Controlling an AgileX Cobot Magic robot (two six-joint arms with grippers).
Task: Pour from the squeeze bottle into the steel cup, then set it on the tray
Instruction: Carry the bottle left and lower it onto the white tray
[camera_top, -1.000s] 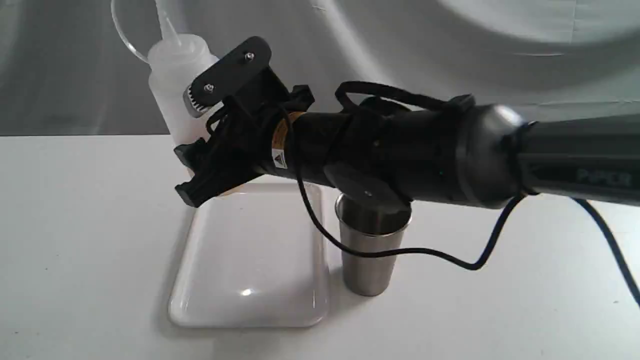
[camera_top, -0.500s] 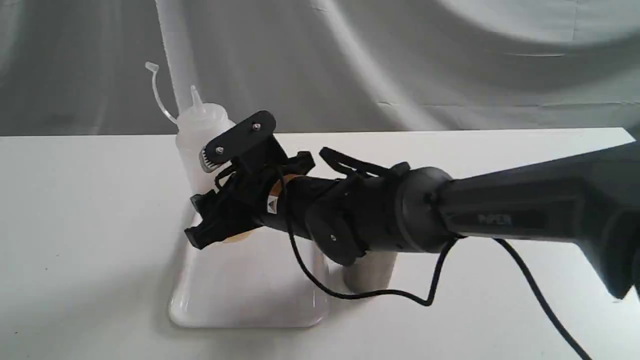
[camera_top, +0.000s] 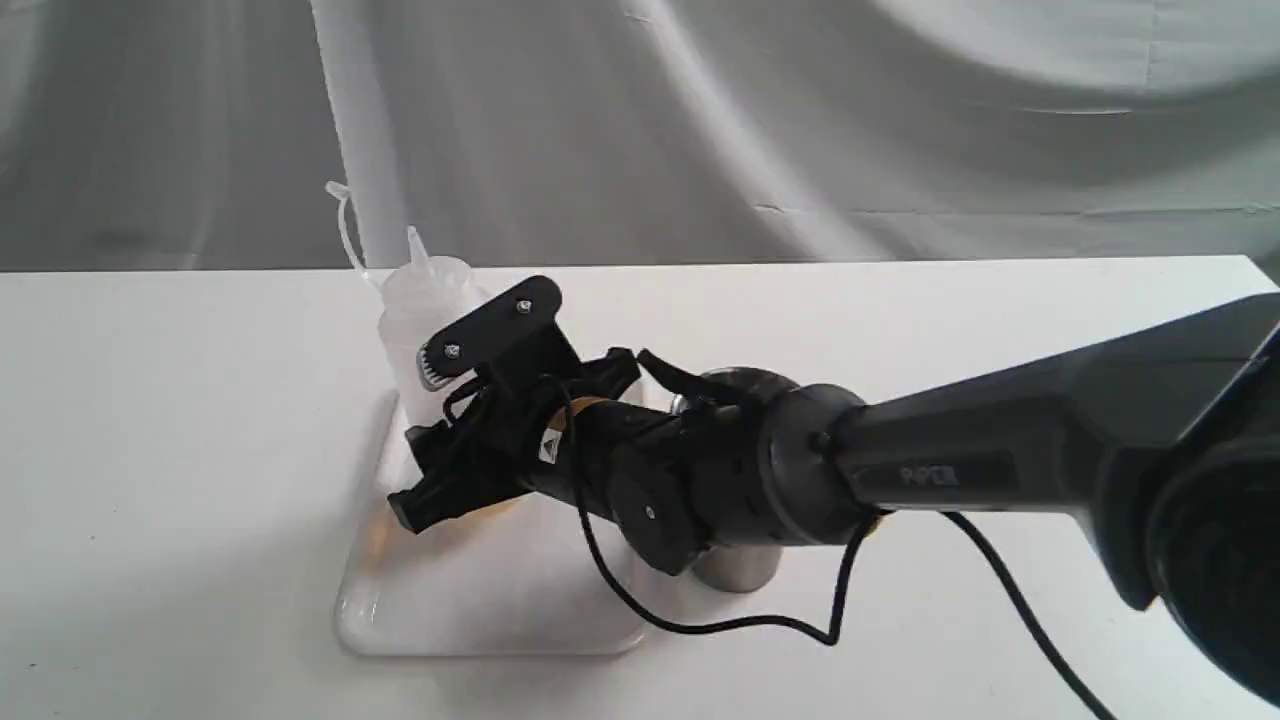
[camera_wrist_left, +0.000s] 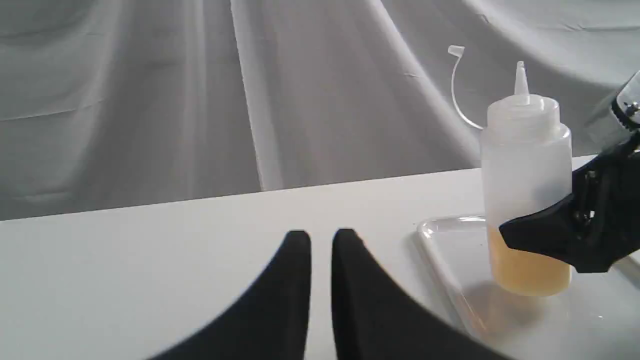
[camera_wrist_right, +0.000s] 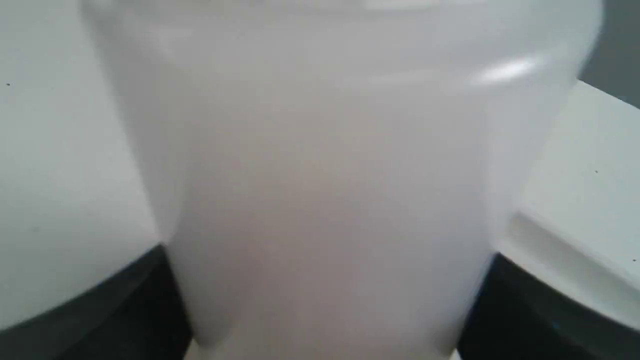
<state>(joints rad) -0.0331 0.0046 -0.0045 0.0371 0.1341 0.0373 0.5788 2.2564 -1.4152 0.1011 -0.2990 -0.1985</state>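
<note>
The squeeze bottle (camera_top: 425, 310) stands upright at the far end of the white tray (camera_top: 480, 610), its cap strap hanging loose to the side. My right gripper (camera_top: 440, 450) is shut on its lower body, one finger on each side. In the left wrist view the squeeze bottle (camera_wrist_left: 525, 165) holds amber liquid in its bottom part, and its base meets the tray (camera_wrist_left: 445, 235). In the right wrist view the squeeze bottle (camera_wrist_right: 325, 175) fills the frame. The steel cup (camera_top: 735, 572) stands right of the tray, mostly hidden behind my right arm. My left gripper (camera_wrist_left: 321, 240) hovers shut and empty, left of the tray.
The white table (camera_top: 180, 450) runs to a grey cloth backdrop (camera_top: 800, 120). My right arm (camera_top: 950, 470) reaches in low from the right, over the cup, and its black cable (camera_top: 740, 625) loops down onto the table in front of the cup.
My right gripper has come down with the bottle from well above the tray to the tray's surface. The arm has dropped too and now covers most of the cup.
</note>
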